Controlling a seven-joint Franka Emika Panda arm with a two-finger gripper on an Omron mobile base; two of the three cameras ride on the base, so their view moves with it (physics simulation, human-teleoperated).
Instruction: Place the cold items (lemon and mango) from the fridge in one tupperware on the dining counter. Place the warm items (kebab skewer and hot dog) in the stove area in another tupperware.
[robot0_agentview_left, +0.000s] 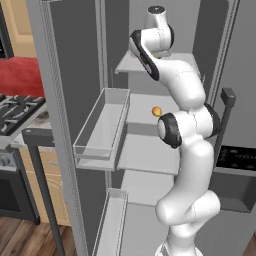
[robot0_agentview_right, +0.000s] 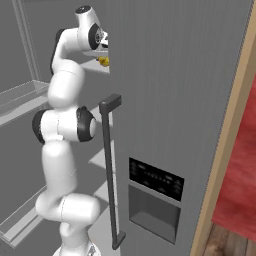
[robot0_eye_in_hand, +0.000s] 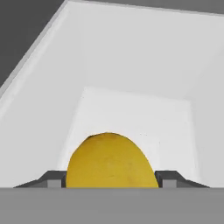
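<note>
On the upper fridge shelf (robot0_agentview_left: 131, 64), deep in the open fridge, we have the hand (robot0_eye_in_hand: 112, 181) straddling the lemon (robot0_eye_in_hand: 109, 159). In the hand view the lemon sits dead centre at 6 o'clock, one finger tip (robot0_eye_in_hand: 54, 179) at its 9 o'clock flank and the other at 3 o'clock. Tips look to be touching or just beside the skin; we can't tell whether the hand is already clenched on it or only partly closed around it. The lemon's long axis seems to run up and down the view, 12 to 6, so we'd be pinching it across the short width; we judge that more secure than end to end. In the right base view the lemon (robot0_agentview_right: 103, 61) lies just past the wrist at about 5 o'clock. The mango (robot0_agentview_left: 156, 111) is one shelf down, at 6 o'clock from the hand in the left base view, not yet picked. Only one arm, so reach isn't a choice
</note>
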